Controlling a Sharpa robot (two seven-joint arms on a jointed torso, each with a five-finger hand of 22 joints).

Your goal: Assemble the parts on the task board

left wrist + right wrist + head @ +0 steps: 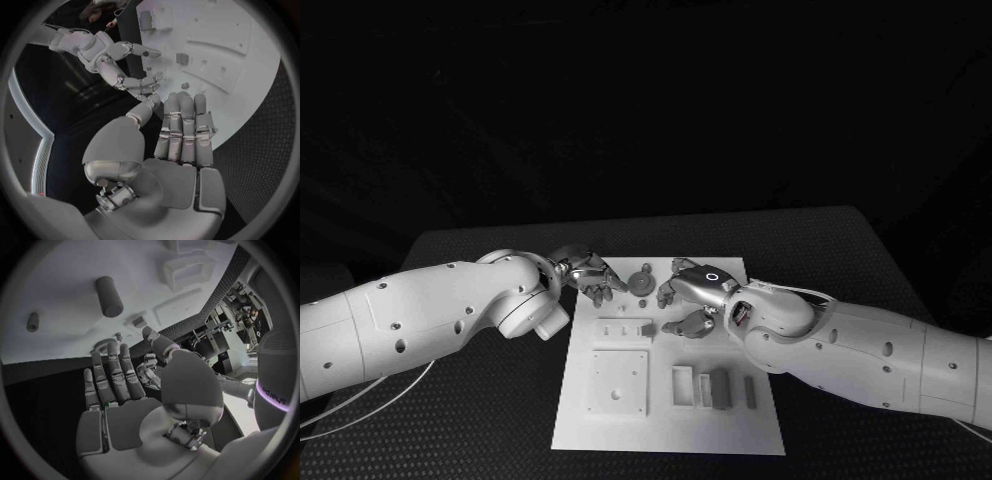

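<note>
The white task board (668, 425) lies in the middle of the table. A grey toothed wheel (642, 281) sits at the board's far end, between my two hands. My left hand (590, 275) is just left of the wheel, and the left wrist view shows its fingers (182, 125) straight and holding nothing. My right hand (692, 290) is just right of the wheel, its fingers (112, 372) stretched out with the tips at the wheel's (103, 345) rim; I see no grip on it. A grey cylinder (109, 296) and a small peg (32, 321) lie on the board near my right hand.
More grey parts lie on the board: upright blocks (720, 388) near the front right. A raised square plate (619, 382) takes up the board's front left. Black table (488, 430) surrounds the board.
</note>
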